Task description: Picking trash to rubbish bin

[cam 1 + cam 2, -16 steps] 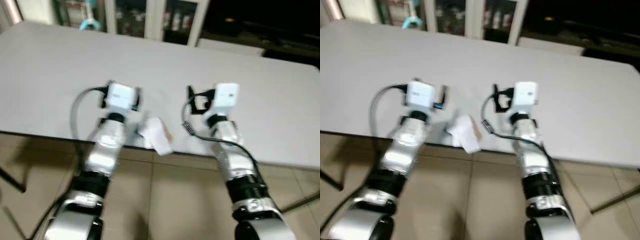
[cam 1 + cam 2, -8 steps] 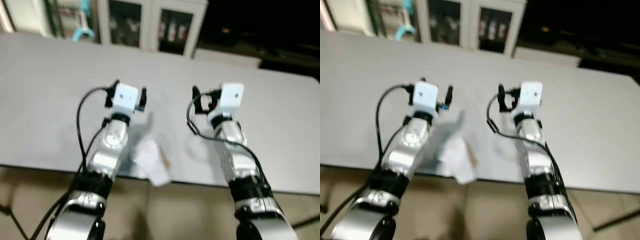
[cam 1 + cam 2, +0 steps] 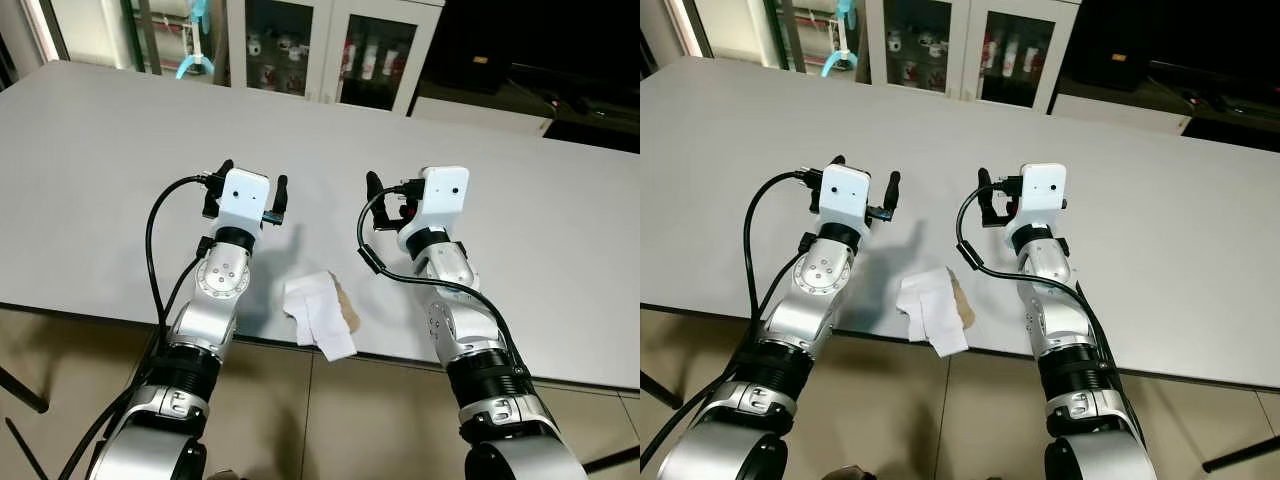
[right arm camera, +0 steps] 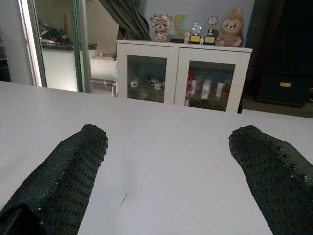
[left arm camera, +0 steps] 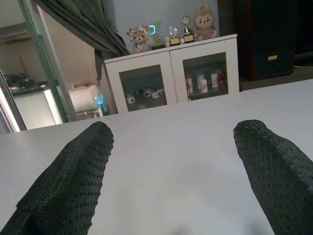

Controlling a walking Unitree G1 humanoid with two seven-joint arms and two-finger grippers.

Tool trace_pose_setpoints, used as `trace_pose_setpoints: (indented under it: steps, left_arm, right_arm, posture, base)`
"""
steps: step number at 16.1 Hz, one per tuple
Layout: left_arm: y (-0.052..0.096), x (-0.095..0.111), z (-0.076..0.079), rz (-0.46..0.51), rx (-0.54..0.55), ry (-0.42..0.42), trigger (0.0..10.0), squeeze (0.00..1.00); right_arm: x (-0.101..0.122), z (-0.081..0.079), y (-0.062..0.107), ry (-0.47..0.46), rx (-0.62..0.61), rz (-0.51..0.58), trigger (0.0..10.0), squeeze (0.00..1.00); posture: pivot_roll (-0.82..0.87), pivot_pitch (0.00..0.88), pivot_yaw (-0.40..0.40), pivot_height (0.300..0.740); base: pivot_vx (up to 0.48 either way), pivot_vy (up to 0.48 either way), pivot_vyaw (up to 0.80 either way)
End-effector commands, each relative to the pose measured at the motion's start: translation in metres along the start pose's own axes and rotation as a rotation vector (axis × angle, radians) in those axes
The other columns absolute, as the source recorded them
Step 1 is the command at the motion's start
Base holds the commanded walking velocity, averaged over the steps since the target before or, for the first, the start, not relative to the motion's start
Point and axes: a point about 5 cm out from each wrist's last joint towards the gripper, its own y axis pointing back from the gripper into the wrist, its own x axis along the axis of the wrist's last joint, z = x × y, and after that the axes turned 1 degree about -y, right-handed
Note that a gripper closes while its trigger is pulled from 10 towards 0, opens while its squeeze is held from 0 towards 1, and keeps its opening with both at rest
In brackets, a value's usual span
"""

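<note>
A crumpled white tissue (image 3: 318, 312) with a brown scrap sticking out from under its right side lies at the table's front edge, partly hanging over it, between my two forearms. My left gripper (image 3: 251, 180) hovers open over the table just beyond and to the left of the tissue, holding nothing. In the left wrist view its fingers (image 5: 78, 166) stand wide apart above bare tabletop. My right gripper (image 3: 398, 186) is level with it on the right side, also open and empty; the right wrist view shows its fingers (image 4: 68, 171) spread over the table.
The long grey-white table (image 3: 100, 140) stretches across the view. Behind it stands a white cabinet (image 3: 330, 50) with glass doors. Tiled floor (image 3: 380, 420) lies below the front edge. A table leg (image 3: 20, 385) shows at the lower left.
The head view has shifted and sharpened from blur. Both grippers stay open over the table, and the tissue still lies at the front edge between the arms.
</note>
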Motion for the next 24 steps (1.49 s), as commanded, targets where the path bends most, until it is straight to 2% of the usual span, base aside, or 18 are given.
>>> trace_pose_setpoints:
  steps: [1, 9, 14, 16, 17, 18, 19, 21, 24]
  left_arm:
    - [-0.002, 0.005, 0.003, 0.015, -0.005, -0.001, 10.0, 0.00]
    - [-0.002, 0.005, 0.000, 0.010, 0.011, -0.006, 10.0, 0.00]
    - [0.000, 0.004, 0.000, -0.016, 0.009, 0.005, 10.0, 0.00]
    - [0.013, -0.001, 0.007, -0.041, -0.060, 0.046, 10.0, 0.00]
    - [0.025, -0.004, 0.006, -0.056, -0.090, 0.088, 10.0, 0.00]
    - [0.027, -0.006, 0.005, -0.070, -0.081, 0.103, 10.0, 0.00]
    - [0.031, -0.008, -0.001, -0.084, -0.059, 0.108, 10.0, 0.00]
    - [0.045, 0.000, -0.020, -0.111, -0.019, 0.132, 10.0, 0.00]
    - [0.062, 0.010, -0.031, -0.229, 0.017, 0.157, 10.0, 0.00]
  right_arm:
    - [0.001, 0.007, 0.001, 0.000, -0.022, -0.003, 10.0, 0.00]
    - [-0.001, 0.006, 0.001, 0.004, -0.013, -0.011, 10.0, 0.00]
    - [-0.003, 0.003, 0.003, 0.006, 0.000, -0.017, 10.0, 0.00]
    - [-0.004, 0.002, 0.004, 0.011, 0.009, -0.024, 10.0, 0.00]
    - [-0.006, 0.001, 0.005, 0.018, 0.026, -0.031, 10.0, 0.00]
    - [-0.006, 0.001, 0.006, 0.021, 0.036, -0.035, 10.0, 0.00]
    - [-0.008, 0.000, 0.008, 0.024, 0.048, -0.042, 10.0, 0.00]
    - [-0.013, -0.001, 0.010, 0.024, 0.075, -0.064, 10.0, 0.00]
    - [-0.018, -0.005, 0.014, 0.030, 0.105, -0.083, 10.0, 0.00]
  posture:
    - [-0.03, 0.051, -0.121, 0.740]
    - [-0.03, 0.052, -0.121, 0.740]
    - [-0.03, 0.040, -0.115, 0.740]
    - [-0.04, 0.035, -0.110, 0.740]
    - [-0.03, 0.034, -0.111, 0.740]
    - [-0.03, 0.034, -0.112, 0.740]
    - [-0.02, 0.033, -0.113, 0.740]
    - [-0.01, 0.030, -0.115, 0.740]
    - [0.00, 0.029, -0.112, 0.740]
  base:
    - [0.000, -0.360, 0.00]
    - [0.000, -0.349, 0.00]
    - [0.000, 0.000, 0.00]
    - [0.000, 0.000, 0.00]
    - [0.000, 0.000, 0.00]
    - [0.000, 0.000, 0.00]
    - [0.000, 0.000, 0.00]
    - [0.000, 0.000, 0.00]
    - [0.000, 0.000, 0.00]
